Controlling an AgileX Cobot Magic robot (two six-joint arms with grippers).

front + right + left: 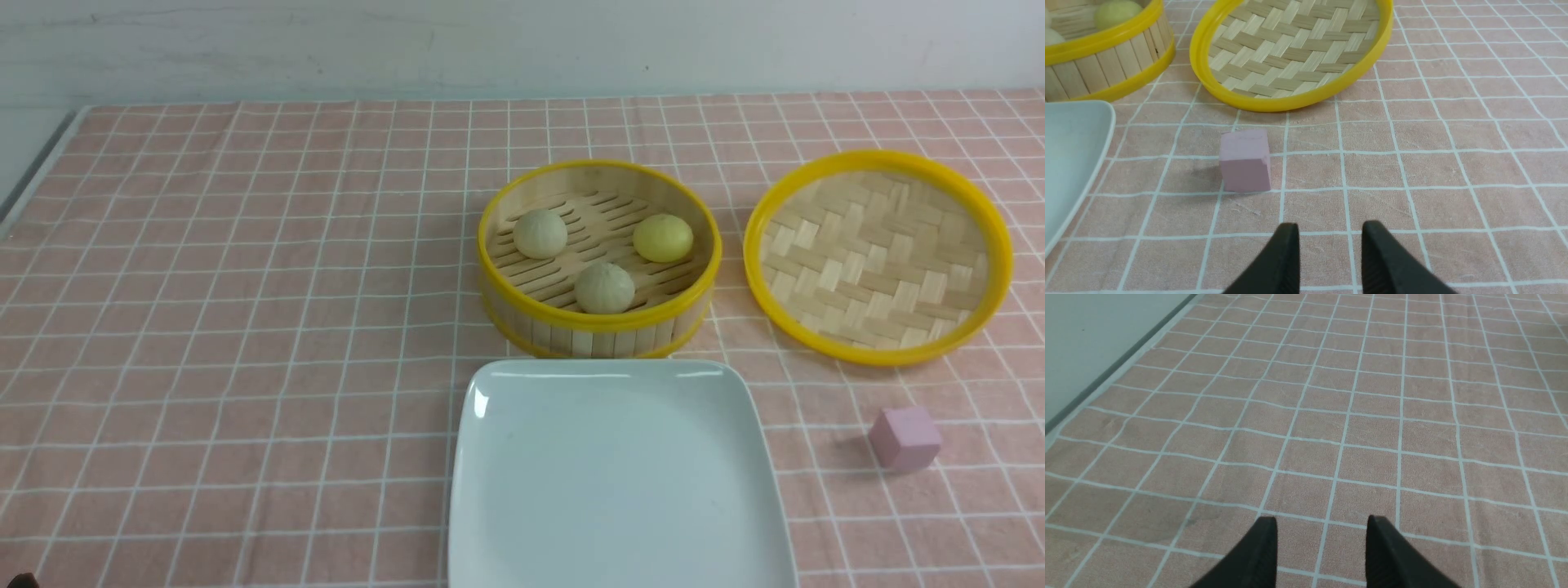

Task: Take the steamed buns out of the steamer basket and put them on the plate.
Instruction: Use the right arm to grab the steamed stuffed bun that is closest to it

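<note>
- Right claw (1330, 226): fingers spread, nothing between them, with the pink cube (1245, 161) near it on the cloth-covered desk (1453, 163).
- Left claw (1322, 520): also spread and holding nothing, over the checked cloth.
- Steamed buns: all three sit apart from one another in the steamer basket (620, 337), the yellow bun (663, 238) on the right, one pale bun (540, 234) on the left, the other pale bun (604, 288) closest to the plate (612, 474).
- Handling: likely light, and perhaps soft enough to dent; I'd close gently and stop at first firm contact. The domed sides could let a high grip slide off.
- Where to take hold: low on opposite sides, around the widest part, keeping off the pleated crown. Come down from above, since the basket wall stands around them.
- The front pale bun is near the rim, so the fingers should fit along the wall rather than across it. The yellow one looks a fair first pick for the right claw.
- Plate: glossy, and its surface in view holds no bun; a rounded bun may roll there, so lower it to contact before letting go.
</note>
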